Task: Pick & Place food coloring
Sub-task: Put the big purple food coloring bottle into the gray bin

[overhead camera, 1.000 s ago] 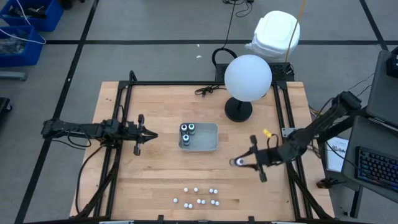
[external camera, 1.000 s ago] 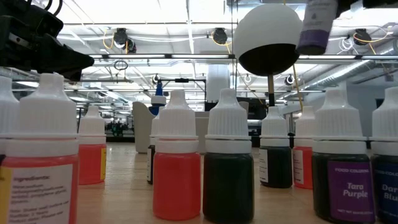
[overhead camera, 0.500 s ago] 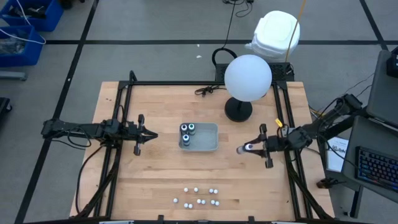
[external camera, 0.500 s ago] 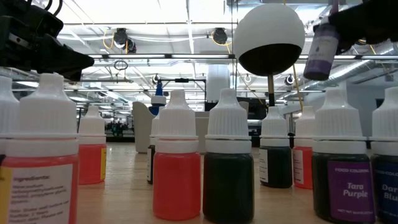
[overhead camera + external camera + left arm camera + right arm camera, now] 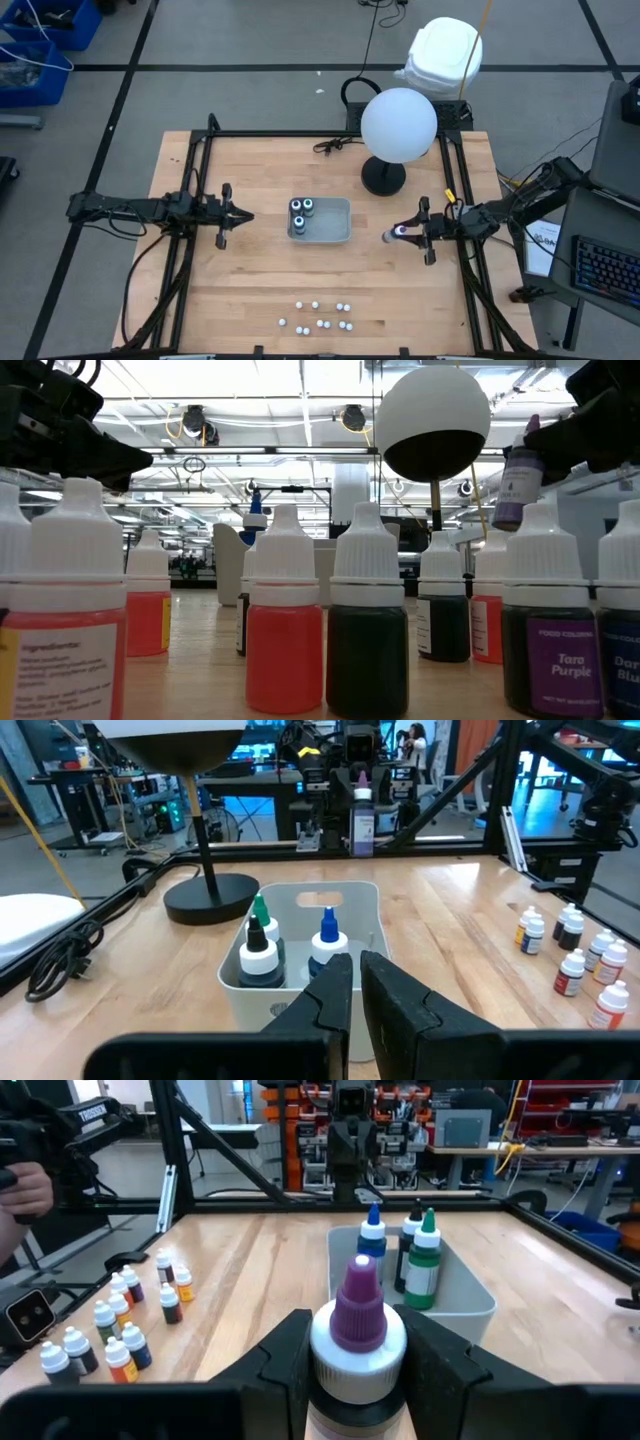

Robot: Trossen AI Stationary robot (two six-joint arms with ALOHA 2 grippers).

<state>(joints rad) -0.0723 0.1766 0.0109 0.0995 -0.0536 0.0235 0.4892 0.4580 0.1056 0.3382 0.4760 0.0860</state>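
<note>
My right gripper [image 5: 392, 235] is shut on a purple-capped food coloring bottle [image 5: 357, 1315], in the air to the right of the clear tray [image 5: 335, 225]. The tray holds three bottles [image 5: 405, 1250] with blue, black and green caps, standing on its floor. Several small white-capped dropper bottles [image 5: 320, 315] stand on the wood near the table's front edge. My left gripper [image 5: 245, 216] is shut, with nothing in it, left of the tray and pointing level at it. My right gripper pinches the purple bottle between its two fingers [image 5: 285, 1355] at the white collar [image 5: 325, 1348] and the body below it. The fingers come level from the table's right. The bottle [image 5: 515, 475] is lifted clear of the table, cap up and slightly tilted.
A lamp with a big white globe [image 5: 398, 123] and a black round base [image 5: 383, 178] stands at the far right of the table, with a cable [image 5: 335, 146] behind the tray. Black frame rails [image 5: 195, 200] run along both sides. A person's hand [image 5: 20, 1185] shows beyond the table.
My right gripper has drawn back toward the table's far and right edges with the purple bottle. It has sunk and turned so that it points straight at the tray. The bottle has come down and now tilts a little.
</note>
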